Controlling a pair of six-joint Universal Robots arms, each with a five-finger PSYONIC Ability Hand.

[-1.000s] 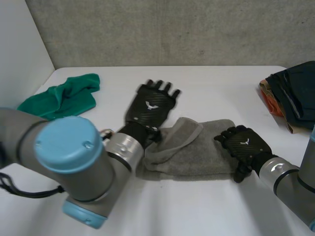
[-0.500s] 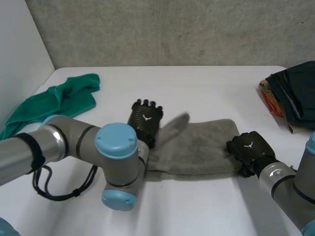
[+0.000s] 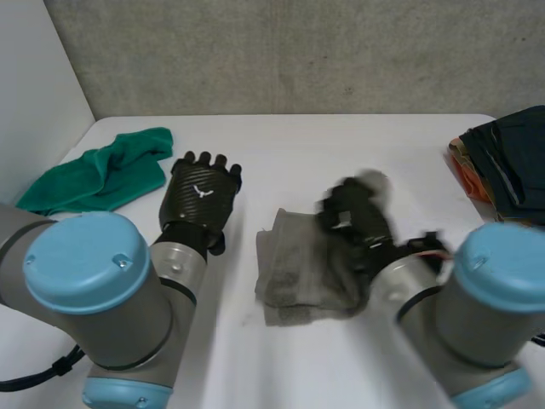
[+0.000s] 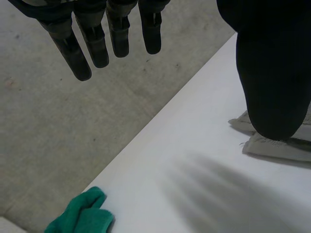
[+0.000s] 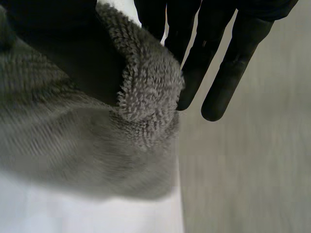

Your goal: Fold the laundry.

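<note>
On the table [image 3: 341, 145], right hand [image 3: 356, 217] pinches half-hidden grey towel [image 3: 294, 273]; left hand [image 3: 200, 196] hangs straight-fingered.

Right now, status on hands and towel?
Left hand open, beside the towel. Right hand pinching grey towel edge, towel doubled over. Green cloth aside, nothing blocking.
</note>
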